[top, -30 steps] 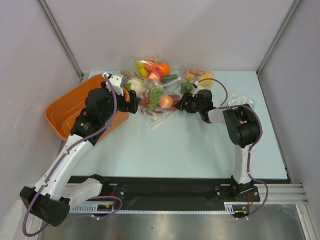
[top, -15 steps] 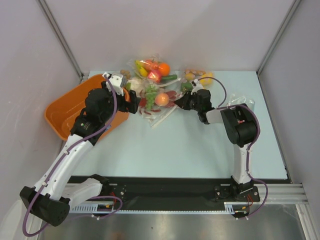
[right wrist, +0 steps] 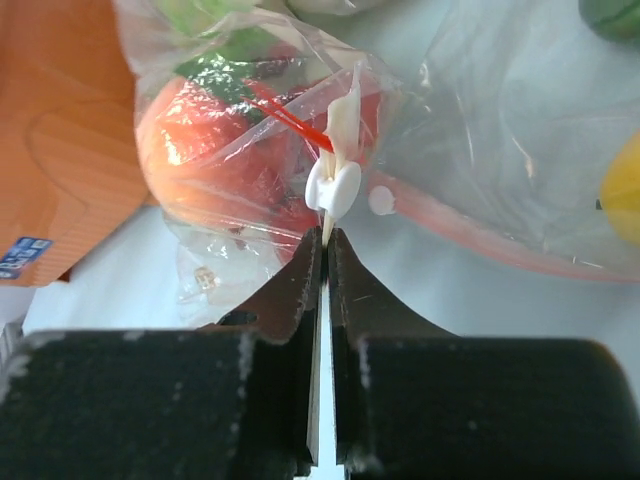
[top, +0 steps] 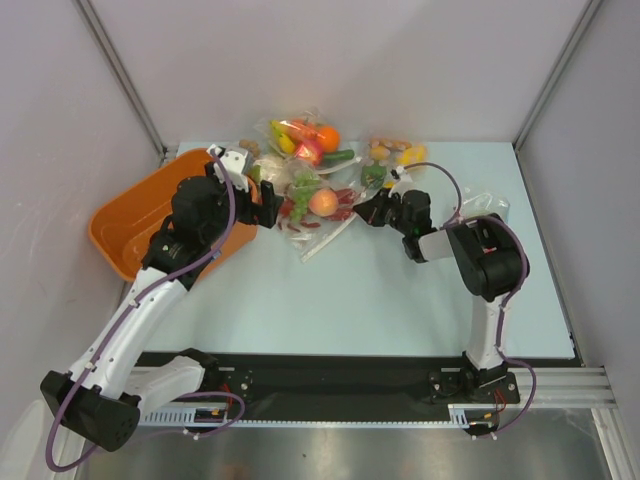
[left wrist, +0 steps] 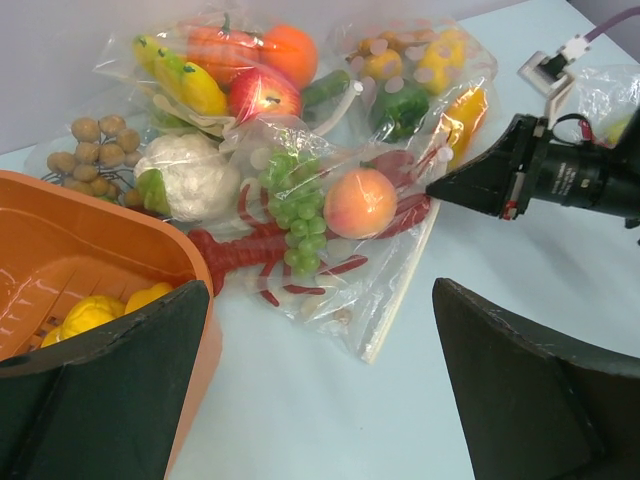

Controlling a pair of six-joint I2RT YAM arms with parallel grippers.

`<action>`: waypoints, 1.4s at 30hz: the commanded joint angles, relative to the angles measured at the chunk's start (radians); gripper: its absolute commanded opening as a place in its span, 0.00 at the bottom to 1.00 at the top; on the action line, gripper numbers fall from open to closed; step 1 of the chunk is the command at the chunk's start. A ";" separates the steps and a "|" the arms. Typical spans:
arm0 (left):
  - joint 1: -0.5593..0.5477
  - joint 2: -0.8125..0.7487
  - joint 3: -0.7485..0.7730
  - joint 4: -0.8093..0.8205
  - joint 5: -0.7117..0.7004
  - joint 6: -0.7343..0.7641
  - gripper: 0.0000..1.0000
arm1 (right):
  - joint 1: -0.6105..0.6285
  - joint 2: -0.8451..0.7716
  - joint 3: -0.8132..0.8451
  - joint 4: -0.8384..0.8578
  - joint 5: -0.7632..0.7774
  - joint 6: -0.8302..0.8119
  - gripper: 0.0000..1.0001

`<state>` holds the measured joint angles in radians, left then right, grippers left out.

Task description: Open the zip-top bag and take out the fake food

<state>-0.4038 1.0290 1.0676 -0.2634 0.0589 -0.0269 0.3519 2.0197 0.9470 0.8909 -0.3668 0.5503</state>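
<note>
Top external shows us the zip-top bag (top: 318, 215) at the table's far side, between the left claw (top: 268, 205) and the right claw (top: 362, 212). Left wrist shows our left claw spread wide and empty beside the orange bin (left wrist: 60, 250), with the lobster (left wrist: 250, 255), peach (left wrist: 360, 202) and grape bunch (left wrist: 295, 215) inside the film. Right wrist shows the right claw clenched on the white zip strip (right wrist: 340, 130). We judge the bag light, limp and slippery, so the stiffer strip is the best place to hold it.

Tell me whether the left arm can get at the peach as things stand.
Probably not directly. The open left end effector faces the peach, but the peach lies inside the zip-top bag, under plastic, and the right end effector pinches its zip strip.
</note>
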 commanded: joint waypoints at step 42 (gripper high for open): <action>-0.190 -0.009 0.054 0.142 0.357 0.170 1.00 | -0.102 -0.837 0.265 -0.997 -0.857 -0.454 0.00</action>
<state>-0.5869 1.0340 1.0817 -0.1913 0.3038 0.1059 0.2413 1.2343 1.1709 -0.0967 -1.0920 0.1001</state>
